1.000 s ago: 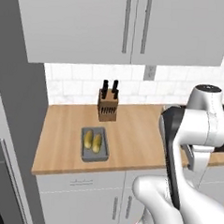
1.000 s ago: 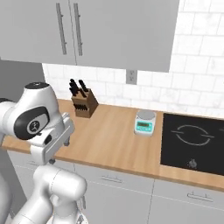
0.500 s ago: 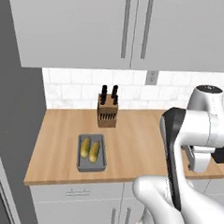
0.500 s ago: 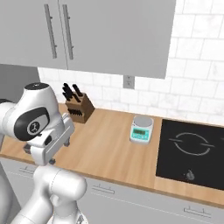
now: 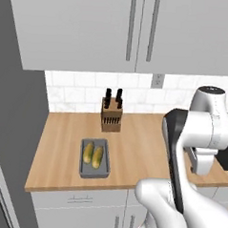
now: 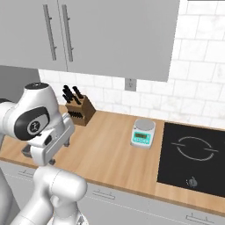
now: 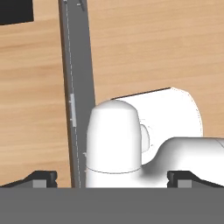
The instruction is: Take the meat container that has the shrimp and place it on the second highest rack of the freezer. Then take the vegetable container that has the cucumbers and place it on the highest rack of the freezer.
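Observation:
The vegetable container (image 5: 95, 158) is a grey tray with two yellow-green cucumbers (image 5: 93, 154), resting near the front edge of the wooden counter (image 5: 138, 143). My gripper (image 5: 201, 170) hangs fingers-down at my arm's right side, well to the right of the tray and apart from it. It also shows low on the left in the right base view (image 6: 39, 157). In the hand view the gripper (image 7: 112, 177) is open, its dark fingertips (image 7: 41, 178) wide apart with nothing between them. The meat container with the shrimp and the freezer racks are out of view.
A knife block (image 5: 111, 118) stands at the back of the counter, behind the tray. A small kitchen scale (image 6: 143, 132) sits left of a black cooktop (image 6: 193, 154). Grey wall cabinets (image 5: 130, 31) hang overhead. A tall grey panel (image 5: 10, 128) bounds the counter's left end.
Both base views have shifted a little, so the camera has moved with the base. The arm keeps the same pose and the gripper stays open.

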Controlling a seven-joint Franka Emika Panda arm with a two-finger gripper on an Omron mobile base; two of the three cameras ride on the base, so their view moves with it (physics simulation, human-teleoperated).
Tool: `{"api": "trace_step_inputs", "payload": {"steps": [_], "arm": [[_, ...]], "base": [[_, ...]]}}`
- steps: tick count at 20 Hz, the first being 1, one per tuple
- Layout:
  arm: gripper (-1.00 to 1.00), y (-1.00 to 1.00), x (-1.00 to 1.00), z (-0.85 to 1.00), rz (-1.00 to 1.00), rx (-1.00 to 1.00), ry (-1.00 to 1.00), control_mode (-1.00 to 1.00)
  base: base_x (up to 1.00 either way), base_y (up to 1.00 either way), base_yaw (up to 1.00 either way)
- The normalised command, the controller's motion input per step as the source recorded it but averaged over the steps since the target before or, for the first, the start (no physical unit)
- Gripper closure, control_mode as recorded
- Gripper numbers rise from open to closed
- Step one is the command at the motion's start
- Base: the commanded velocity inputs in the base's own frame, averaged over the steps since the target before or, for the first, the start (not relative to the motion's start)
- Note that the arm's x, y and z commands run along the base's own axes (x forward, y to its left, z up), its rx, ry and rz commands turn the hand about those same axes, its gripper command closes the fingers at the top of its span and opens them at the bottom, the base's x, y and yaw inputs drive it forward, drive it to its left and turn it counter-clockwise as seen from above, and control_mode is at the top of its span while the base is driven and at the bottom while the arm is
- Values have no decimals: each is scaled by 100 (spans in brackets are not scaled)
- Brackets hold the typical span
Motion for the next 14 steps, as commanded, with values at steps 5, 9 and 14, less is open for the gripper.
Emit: {"api": "trace_step_inputs", "payload": {"steps": [5,9,14], "arm": [[-100,57,9,-3,0,0,0,-100],[-100,78,35,-10,0,0,0,-100],[-100,74,48,-16,0,1,1,-100]], "base": [[0,0,0],[0,0,0],[0,0,0]]}}
